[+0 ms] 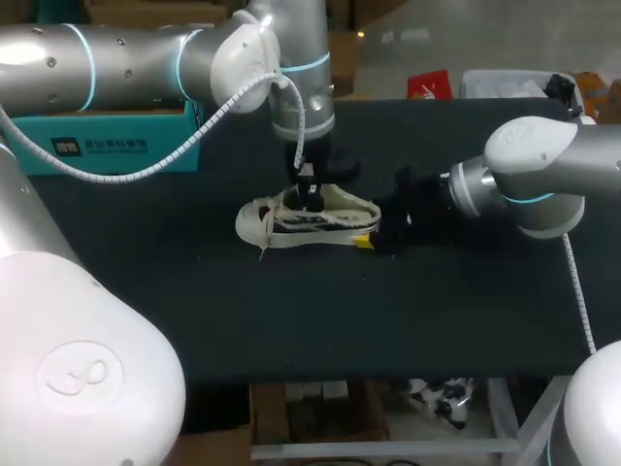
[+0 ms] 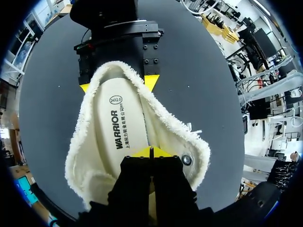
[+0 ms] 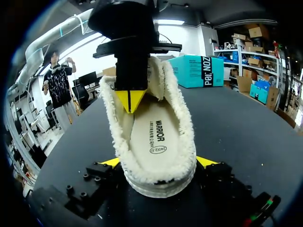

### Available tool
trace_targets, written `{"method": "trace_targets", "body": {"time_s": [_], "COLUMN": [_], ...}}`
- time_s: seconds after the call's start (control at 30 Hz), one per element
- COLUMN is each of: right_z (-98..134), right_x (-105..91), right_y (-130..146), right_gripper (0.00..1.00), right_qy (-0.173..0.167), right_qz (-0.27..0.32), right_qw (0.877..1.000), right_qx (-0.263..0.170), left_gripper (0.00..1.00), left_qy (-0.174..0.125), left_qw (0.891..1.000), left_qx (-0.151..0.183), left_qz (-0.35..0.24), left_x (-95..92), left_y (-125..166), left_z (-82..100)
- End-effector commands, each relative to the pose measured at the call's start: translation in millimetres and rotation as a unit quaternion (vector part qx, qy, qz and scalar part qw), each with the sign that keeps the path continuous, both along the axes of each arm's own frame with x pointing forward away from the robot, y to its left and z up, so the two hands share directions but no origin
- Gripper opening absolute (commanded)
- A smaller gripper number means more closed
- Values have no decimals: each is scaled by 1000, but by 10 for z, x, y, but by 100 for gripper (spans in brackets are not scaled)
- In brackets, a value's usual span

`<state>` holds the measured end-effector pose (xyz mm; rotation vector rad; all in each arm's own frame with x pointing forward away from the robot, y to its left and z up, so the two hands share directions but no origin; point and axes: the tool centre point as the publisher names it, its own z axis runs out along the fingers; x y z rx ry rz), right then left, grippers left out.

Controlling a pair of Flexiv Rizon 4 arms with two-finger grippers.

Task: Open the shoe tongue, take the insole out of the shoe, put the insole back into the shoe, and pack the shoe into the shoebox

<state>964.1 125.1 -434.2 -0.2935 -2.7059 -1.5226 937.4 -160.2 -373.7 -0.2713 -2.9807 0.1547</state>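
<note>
Fleece-lined sneaker [image 1: 301,221] clamped at the heel
The sneaker lies on the dark table [image 1: 388,320], insole [image 2: 118,132] inside; the right gripper [image 3: 158,161] grips its heel from both sides, the left gripper [image 2: 150,152] stands in its opening, tips pressed together; the teal shoebox [image 1: 97,146] sits beyond the sneaker

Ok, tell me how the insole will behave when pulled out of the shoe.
Probably floppy: the insole looks thin and flat, so it should bend if lifted by one end. Likely light for its size, being that thin. It may drag on the fleecy lining hugging its edges; the right gripper clamped on the heel of the shoe should help.
</note>
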Motion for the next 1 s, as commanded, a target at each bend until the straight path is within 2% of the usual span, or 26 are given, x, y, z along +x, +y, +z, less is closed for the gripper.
{"method": "trace_targets", "body": {"time_s": [0.03, 0.17, 0.43, 0.8, 1.0], "right_z": [-117, -117, -117, -117, -117], "right_x": [28, 28, 28, 28, 28], "right_y": [-13, -13, -13, -13, -13], "right_gripper": [0, 0, 0, 0, 0], "right_qy": [1, 1, 1, 1, 1], "right_qz": [1, 1, 1, 1, 1], "right_qw": [1000, 1000, 1000, 1000, 1000], "right_qx": [1, 1, 1, 1, 1], "left_gripper": [0, 0, 0, 0, 5], "left_qy": [1, -1, -32, -37, -49], "left_qw": [1000, 1000, 999, 999, 998], "left_qx": [8, 7, 5, 7, -2], "left_qz": [3, 13, 32, 30, 37], "left_x": [-43, -62, -32, -62, -55], "left_y": [-33, -32, -25, -5, 20], "left_z": [-121, -227, -353, -518, -550]}}
